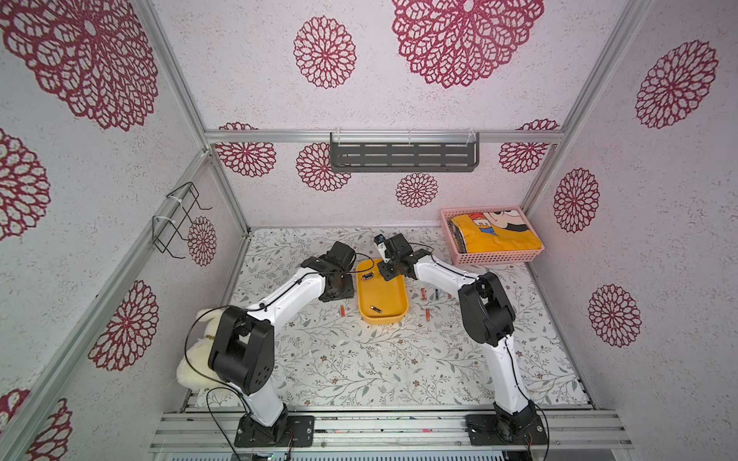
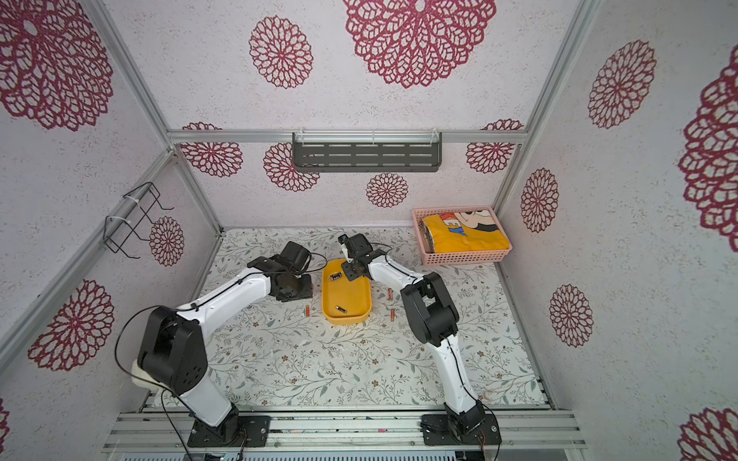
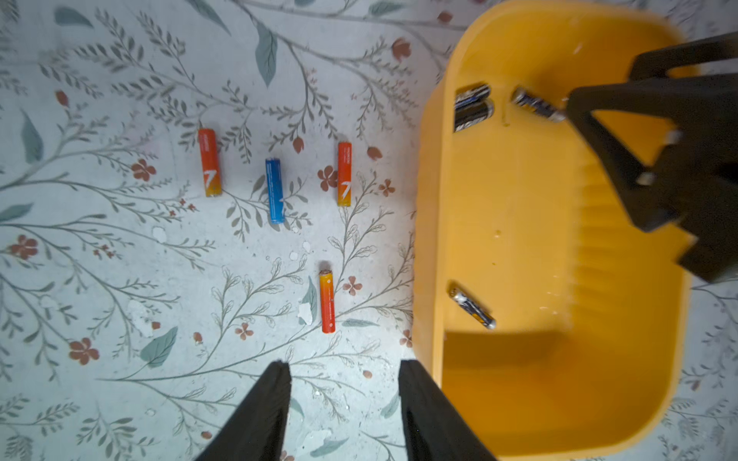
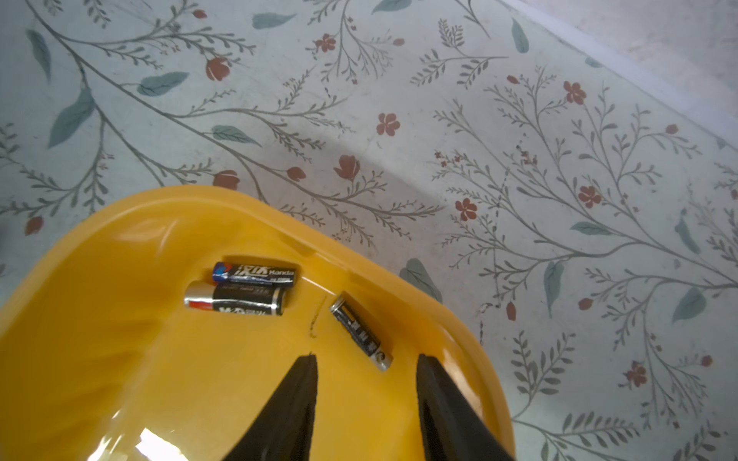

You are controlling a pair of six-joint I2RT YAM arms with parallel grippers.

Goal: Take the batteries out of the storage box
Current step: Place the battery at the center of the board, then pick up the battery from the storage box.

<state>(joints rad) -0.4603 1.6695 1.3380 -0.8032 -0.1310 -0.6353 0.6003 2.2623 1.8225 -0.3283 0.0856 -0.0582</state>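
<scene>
The shallow yellow-orange plastic storage box [image 1: 383,295] with rounded corners sits mid-table on the floral-printed mat [image 1: 359,359], between the two arms. Four dark cylindrical batteries lie inside it: a blue-and-black battery [image 4: 253,273] and a black-and-silver battery [image 4: 235,301] side by side at the far wall, a slim black battery [image 4: 361,331] near them, and a lone battery [image 3: 473,307] at the near end. The right gripper [image 4: 365,359] hangs over the box, jaws spread and empty, the slim battery's end between its tips. The left gripper [image 3: 343,365], jaws likewise spread and empty, hangs over the mat just beside the box, where three orange batteries [image 3: 209,161] and a blue battery [image 3: 274,189] lie.
</scene>
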